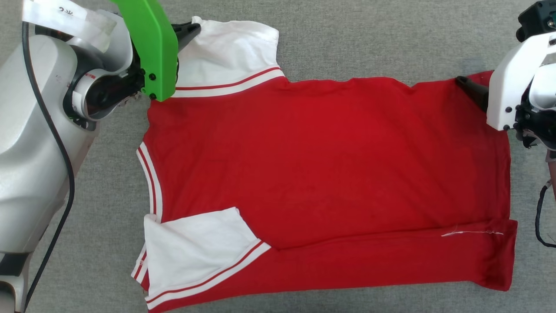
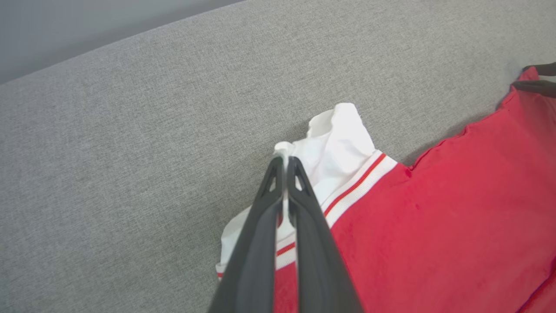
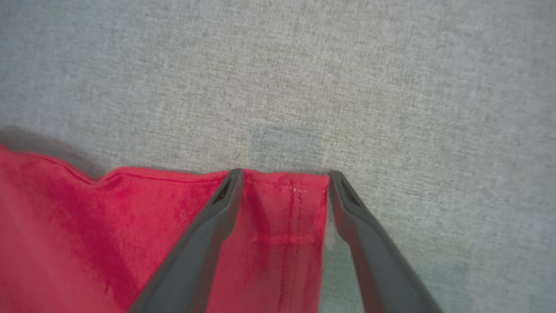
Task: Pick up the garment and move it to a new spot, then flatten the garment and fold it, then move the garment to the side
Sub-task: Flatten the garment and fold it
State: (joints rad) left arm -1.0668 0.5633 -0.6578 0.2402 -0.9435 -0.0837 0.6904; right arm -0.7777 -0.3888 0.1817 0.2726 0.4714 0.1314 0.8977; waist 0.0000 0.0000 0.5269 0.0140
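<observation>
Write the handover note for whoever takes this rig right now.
Left tool shut on the jersey, at its far white sleeve.
Right tool open, fingers either side of the far hem corner, not clamped.
Jersey lies spread on the grey cloth surface; near long edge and near sleeve already folded over.
To do: grip the hem, fold the far side, move it aside.

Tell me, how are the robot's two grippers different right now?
The left gripper is shut, pinching the garment's white sleeve; the right gripper is open, its fingers spread either side of a red corner. The left one's housing is green, the right one's white. Both have dark fingers at the garment's far edge.
</observation>
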